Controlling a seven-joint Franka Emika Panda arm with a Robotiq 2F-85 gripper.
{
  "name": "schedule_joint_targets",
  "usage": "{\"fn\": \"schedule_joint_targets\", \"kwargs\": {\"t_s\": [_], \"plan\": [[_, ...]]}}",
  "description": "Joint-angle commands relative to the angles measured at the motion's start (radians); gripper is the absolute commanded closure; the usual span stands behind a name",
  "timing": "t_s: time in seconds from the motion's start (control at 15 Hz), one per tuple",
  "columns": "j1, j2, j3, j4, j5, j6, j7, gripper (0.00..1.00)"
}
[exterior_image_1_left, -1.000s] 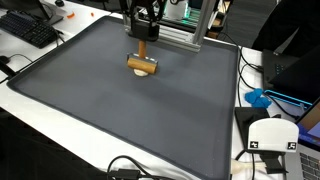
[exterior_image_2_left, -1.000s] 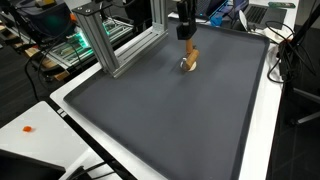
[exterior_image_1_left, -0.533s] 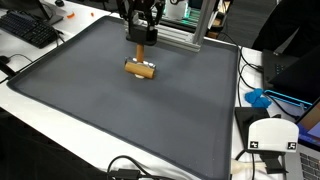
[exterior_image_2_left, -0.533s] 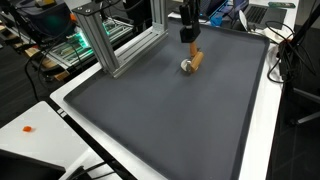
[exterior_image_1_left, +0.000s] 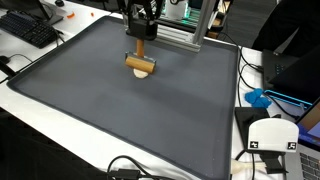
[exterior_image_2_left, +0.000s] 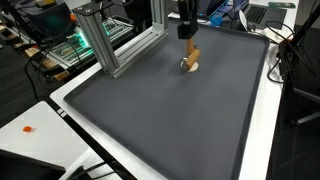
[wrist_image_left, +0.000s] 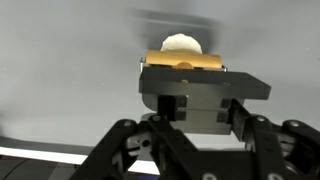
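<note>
Wooden piece (wrist_image_left: 185, 62) is seen in the wrist view just past the gripper (wrist_image_left: 203, 92), whose fingers are closed on it. A pale round of dough (wrist_image_left: 182, 44) shows behind the piece. In both exterior views the piece is held at the far part of the grey mat (exterior_image_1_left: 120, 110). Contact with the mat cannot be told. Beyond it, an aluminium frame (exterior_image_1_left: 178, 35) is seen.

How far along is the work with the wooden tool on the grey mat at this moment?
Done: the gripper is shut on the handle of the wooden tool. In hand: the tool hangs upright, head down, close to the grey mat; whether it touches the mat is unclear. Left: the tool is not yet let go.
</note>
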Motion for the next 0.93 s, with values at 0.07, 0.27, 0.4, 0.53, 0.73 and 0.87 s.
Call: {"fn": "schedule_joint_targets", "kwargs": {"t_s": [0.07,0.27,0.4,0.53,0.73,0.87], "plan": [[0.002,-0.037,-0.004,-0.03,0.0,-0.037,0.007,0.65],[0.001,-0.032,-0.005,-0.054,-0.004,-0.031,0.005,0.65],[-0.002,-0.035,-0.008,-0.067,-0.01,-0.037,0.006,0.65],[-0.003,-0.046,-0.008,-0.078,-0.004,-0.057,-0.003,0.65],[-0.001,-0.058,-0.007,-0.082,0.008,-0.097,-0.017,0.65],[0.0,-0.054,-0.006,-0.08,0.01,-0.118,-0.022,0.65]]}}
